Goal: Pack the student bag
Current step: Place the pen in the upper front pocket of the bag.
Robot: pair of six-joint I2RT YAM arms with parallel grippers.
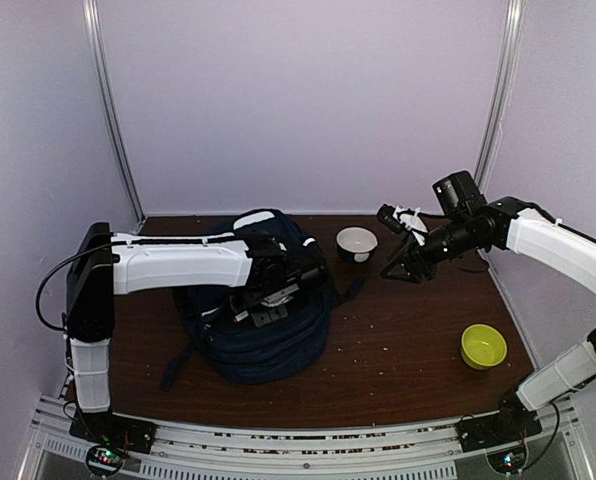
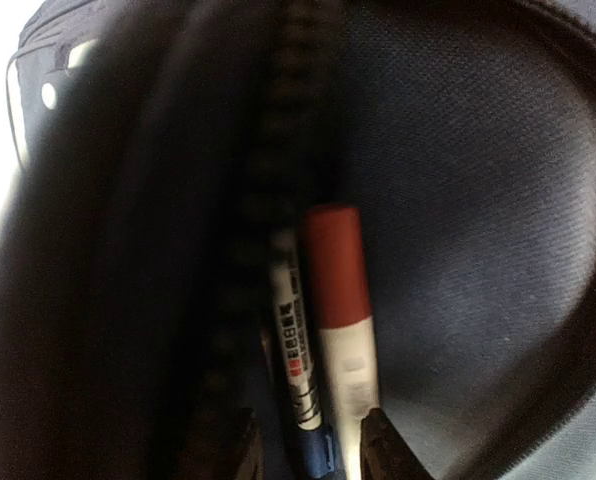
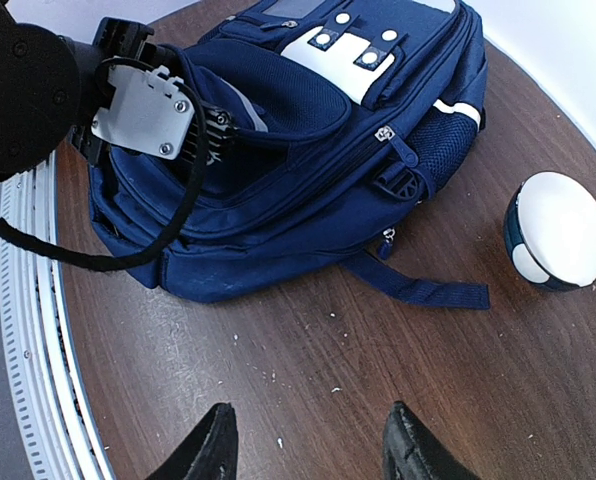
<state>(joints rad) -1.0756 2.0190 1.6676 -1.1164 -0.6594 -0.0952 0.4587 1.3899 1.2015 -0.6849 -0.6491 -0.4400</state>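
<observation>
Left wrist view: left gripper [image 2: 313,455] reaches inside the student bag [image 2: 478,200], with 2 pens between its tips.
Its fingers stand apart, loose around a red-capped marker [image 2: 335,270] and a blue-capped pen [image 2: 296,370], with a gap beside the pen. The bag lies left of centre on the brown table [image 1: 398,340], pocket open. The right gripper [image 3: 308,445] hovers above the table to the right of the bag, jaws spread and holding nothing. A white bowl [image 3: 558,230] sits near the bag's strap.

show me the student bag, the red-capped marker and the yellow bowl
student bag [image 1: 268,350]: top external view, lower front fabric
red-capped marker [image 2: 336,265]: left wrist view, red cap
yellow bowl [image 1: 483,346]: top external view, inner wall
</observation>
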